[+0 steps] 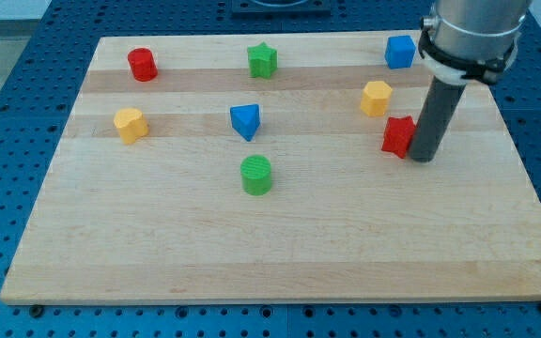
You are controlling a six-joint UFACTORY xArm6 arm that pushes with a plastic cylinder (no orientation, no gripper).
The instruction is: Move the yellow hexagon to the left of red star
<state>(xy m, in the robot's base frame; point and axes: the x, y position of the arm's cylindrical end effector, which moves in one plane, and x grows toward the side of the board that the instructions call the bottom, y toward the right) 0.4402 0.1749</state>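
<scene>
The yellow hexagon [376, 98] lies at the view's upper right on the wooden board. The red star [398, 136] lies just below and to the right of it, a small gap between them. My tip [423, 158] rests on the board right against the red star's right side. The rod rises from there toward the view's top right. The hexagon is up and to the left of my tip, beyond the star.
A blue cube [399, 52] lies above the hexagon. A green star [262, 61], a red cylinder [142, 64], a yellow block [131, 124], a blue triangular block [245, 121] and a green cylinder [256, 175] lie further left. The board's right edge [524, 160] is near my tip.
</scene>
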